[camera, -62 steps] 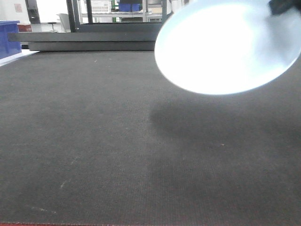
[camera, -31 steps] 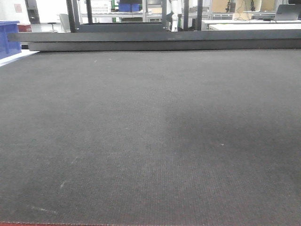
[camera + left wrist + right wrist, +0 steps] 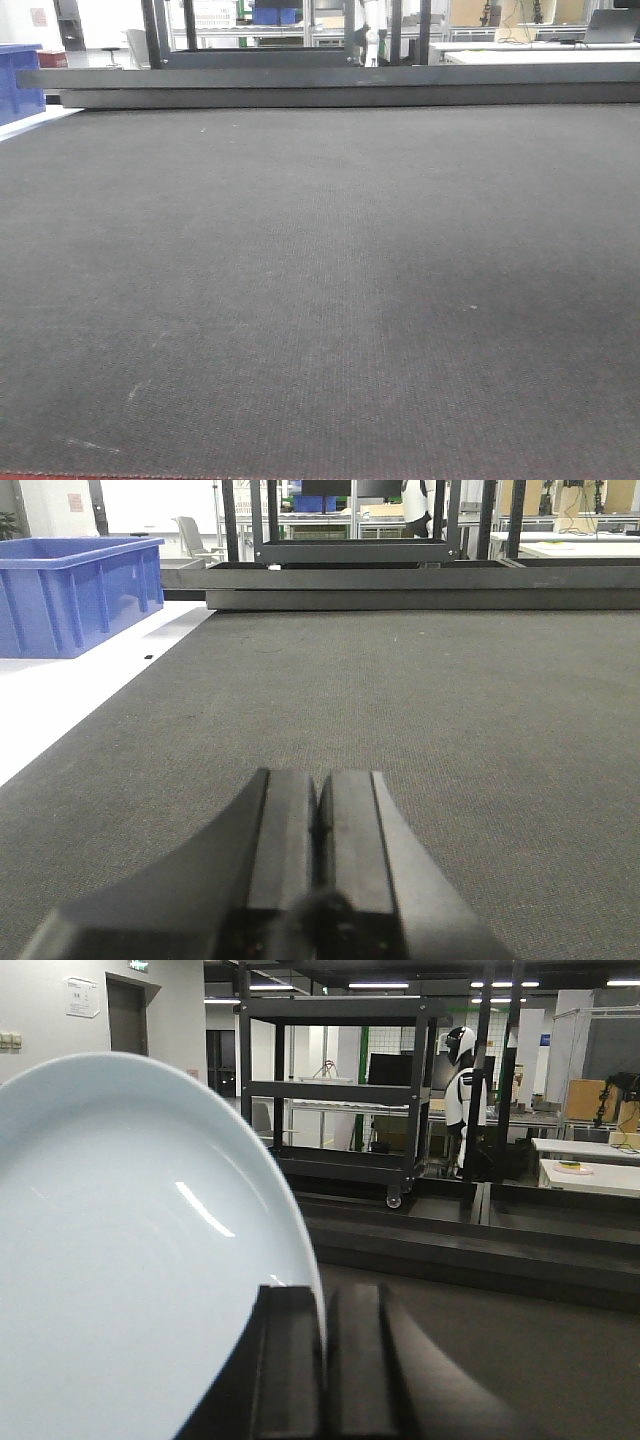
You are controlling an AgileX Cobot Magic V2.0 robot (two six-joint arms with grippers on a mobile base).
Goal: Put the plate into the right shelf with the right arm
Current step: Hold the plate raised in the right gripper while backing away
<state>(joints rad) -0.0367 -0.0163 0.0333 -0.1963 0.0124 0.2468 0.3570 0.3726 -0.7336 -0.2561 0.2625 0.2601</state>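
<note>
In the right wrist view my right gripper (image 3: 325, 1305) is shut on the rim of the white plate (image 3: 130, 1260), which stands on edge and fills the left half of the view, lifted above the dark mat. The stainless-steel right shelf is out of view. In the left wrist view my left gripper (image 3: 320, 785) is shut and empty, low over the dark mat (image 3: 400, 700). Neither gripper nor the plate shows in the front view.
A blue bin (image 3: 75, 595) stands on a white surface at the mat's far left, also seen in the front view (image 3: 18, 80). Dark low platforms (image 3: 330, 85) run along the mat's far edge. A black wheeled cart (image 3: 335, 1090) and a white humanoid figure (image 3: 460, 1090) stand beyond.
Two seconds ago the plate hung at the upper right of the front view. It has since left that view, and its shadow on the mat has faded.
</note>
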